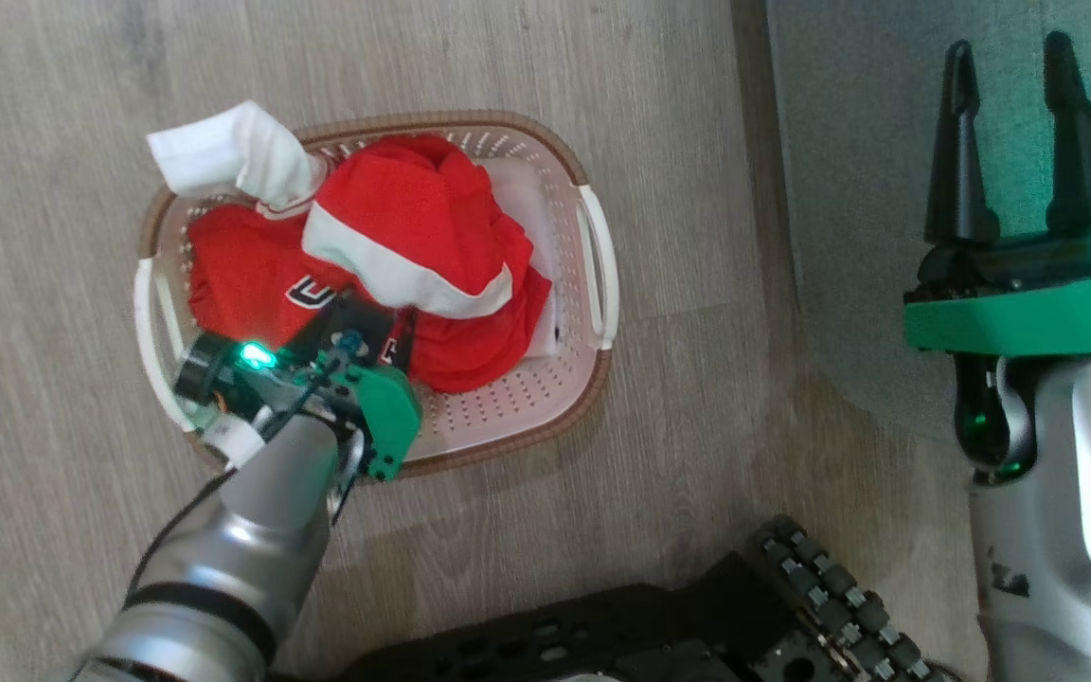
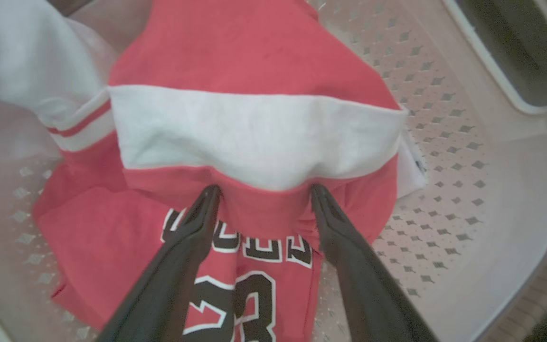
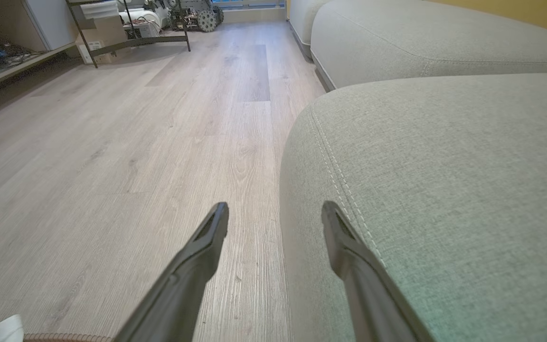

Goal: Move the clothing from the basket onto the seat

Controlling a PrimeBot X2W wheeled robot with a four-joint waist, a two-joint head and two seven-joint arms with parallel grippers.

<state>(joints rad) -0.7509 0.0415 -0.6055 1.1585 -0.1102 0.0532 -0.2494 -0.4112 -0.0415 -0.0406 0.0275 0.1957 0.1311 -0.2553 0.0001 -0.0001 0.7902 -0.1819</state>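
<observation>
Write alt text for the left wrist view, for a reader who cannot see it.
Two dark fingers, spread open, reach into a cream perforated basket, their tips at red shorts with a white band, which lie on a red jersey numbered 23.

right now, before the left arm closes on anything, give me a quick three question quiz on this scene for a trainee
1. True or false: the left gripper is shut on the jersey.
2. Fill in: inside the basket, the shorts lie ___ the jersey.
3. Pick one: the right gripper hangs over A) the basket, B) the edge of the seat, C) the robot's base.

Key: 1 false, its fingers stand apart, tips at the red fabric just under the shorts' white band. 2 on top of. 3 B.
</observation>
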